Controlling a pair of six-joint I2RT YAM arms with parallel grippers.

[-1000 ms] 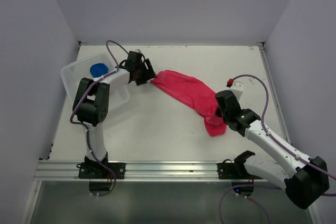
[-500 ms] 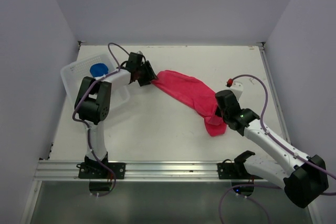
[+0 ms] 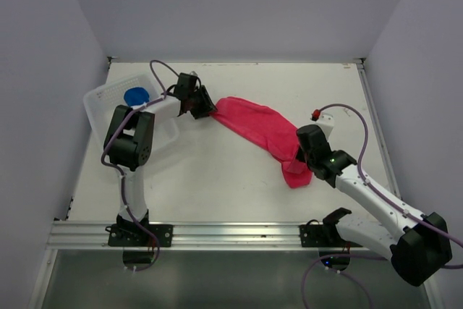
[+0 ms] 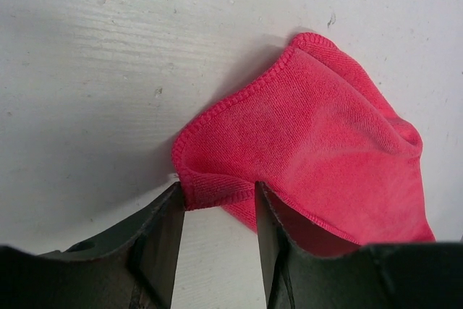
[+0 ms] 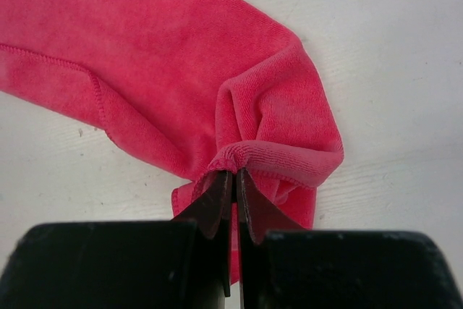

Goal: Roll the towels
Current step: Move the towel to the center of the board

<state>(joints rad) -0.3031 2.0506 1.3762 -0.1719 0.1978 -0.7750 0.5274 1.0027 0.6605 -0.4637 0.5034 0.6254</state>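
Bright pink-red soft cloth towel [image 3: 255, 125] on white table [image 3: 217, 175]; right end effector [image 5: 233, 173] clamped on its near fold, left end effector [image 4: 217, 190] narrowly parted astride its far corner.

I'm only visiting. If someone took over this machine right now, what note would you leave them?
Left gripper: open, with a corner of the pink towel between its fingertips.
Right gripper: shut on a fold at the towel's other end.
Pink towel: stretched out between the two grippers, not rolled.
Blue towel: bundled in the basket.
Left to do: roll the pink towel.
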